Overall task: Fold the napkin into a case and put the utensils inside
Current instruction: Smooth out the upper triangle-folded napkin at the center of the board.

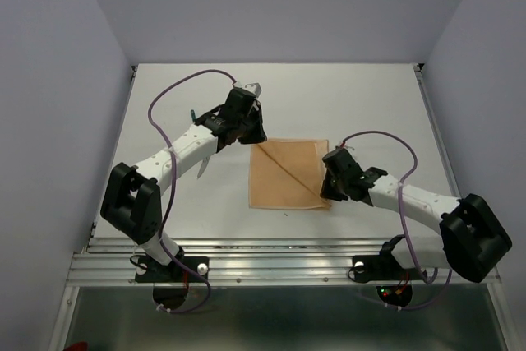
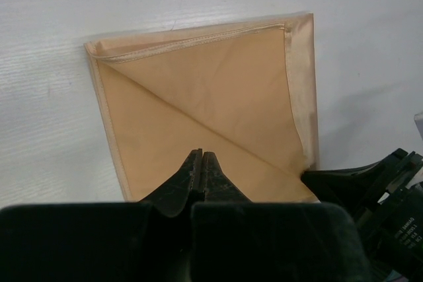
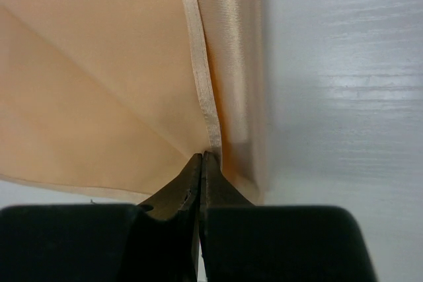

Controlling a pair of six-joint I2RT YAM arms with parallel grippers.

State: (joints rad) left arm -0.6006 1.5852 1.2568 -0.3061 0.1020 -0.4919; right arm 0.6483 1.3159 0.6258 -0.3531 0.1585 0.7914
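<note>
With my left gripper (image 2: 201,157) and right gripper (image 3: 201,158) fully closed, only the right one seemingly pinching a corner of the napkin (image 1: 283,174), I fear the smooth cloth slips out if pulled unevenly.

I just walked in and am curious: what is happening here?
A peach napkin lies flat on the white table, with a diagonal crease across it. The robot's left end effector is shut over its far left corner. The right end effector is shut on the hem at the near right corner.
</note>
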